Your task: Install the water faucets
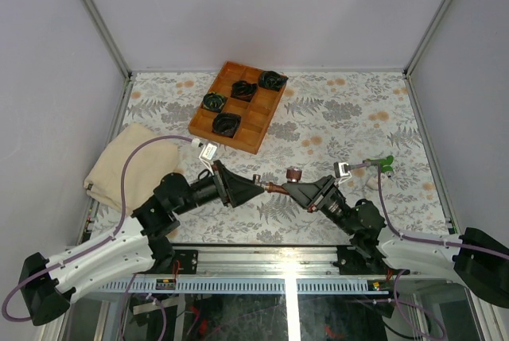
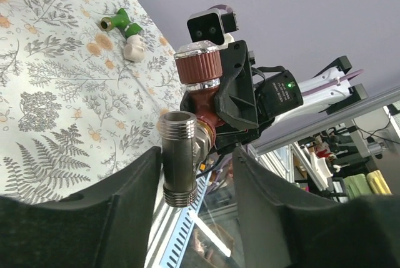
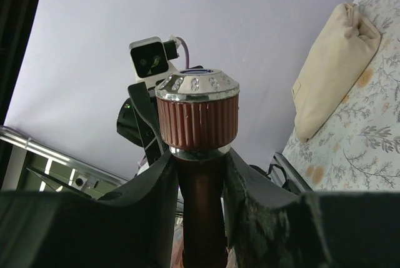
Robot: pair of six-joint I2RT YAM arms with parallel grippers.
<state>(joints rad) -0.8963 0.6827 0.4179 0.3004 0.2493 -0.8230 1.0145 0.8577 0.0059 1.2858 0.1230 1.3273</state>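
Note:
The dark red-brown water faucet (image 1: 280,187) is held in the air between the two arms, its ribbed knob (image 3: 197,120) upward. My right gripper (image 3: 200,163) is shut on its stem just below the knob. A silvery threaded pipe piece (image 2: 178,155) sits at the faucet's end, between the fingers of my left gripper (image 2: 197,155). The left finger lies against it and the right finger stands apart with a clear gap, so this gripper is open. The bright green water faucet (image 1: 386,163) lies on the table at the right, next to a small white piece (image 2: 133,48).
A wooden tray (image 1: 238,144) with several black-and-green coiled bundles stands at the back centre. A folded beige cloth (image 1: 119,168) lies at the left. White walls enclose the flower-patterned table (image 1: 334,122). Cables trail from both wrists.

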